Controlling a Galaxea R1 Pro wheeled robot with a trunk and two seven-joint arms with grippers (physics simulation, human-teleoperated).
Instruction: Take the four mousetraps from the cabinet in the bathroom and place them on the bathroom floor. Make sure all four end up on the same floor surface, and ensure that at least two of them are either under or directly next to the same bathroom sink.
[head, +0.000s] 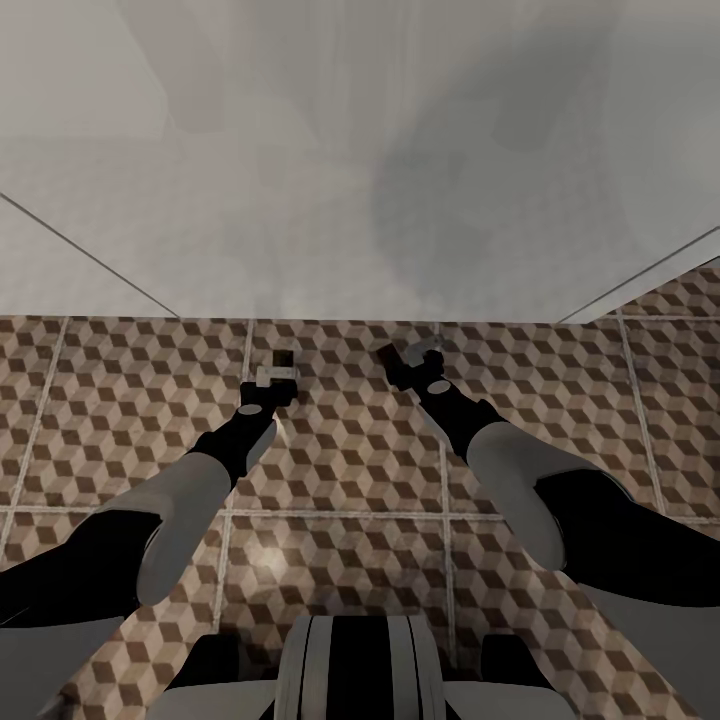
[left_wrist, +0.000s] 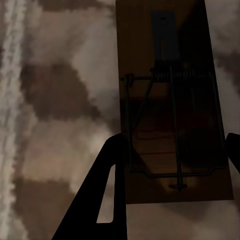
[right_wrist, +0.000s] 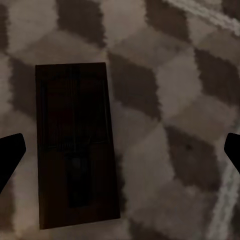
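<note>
A flat rectangular wooden mousetrap (left_wrist: 172, 105) with dark wire is gripped between the left gripper's (left_wrist: 172, 165) black fingers above the cube-patterned bathroom floor (head: 350, 470); another dark board (right_wrist: 77, 145) is seen lying flat on the tiles, between the spread-apart fingers of the right gripper (right_wrist: 120, 150).

The head camera looks steeply down from above over both arms at the bathroom floor (head: 340, 480) ahead of the grippers. Each wrist camera looks along its fingers, very close to the same tiles: one mousetrap (left_wrist: 170, 100) between the left fingertips, another mousetrap (right_wrist: 75, 145) below the right ones.
</note>
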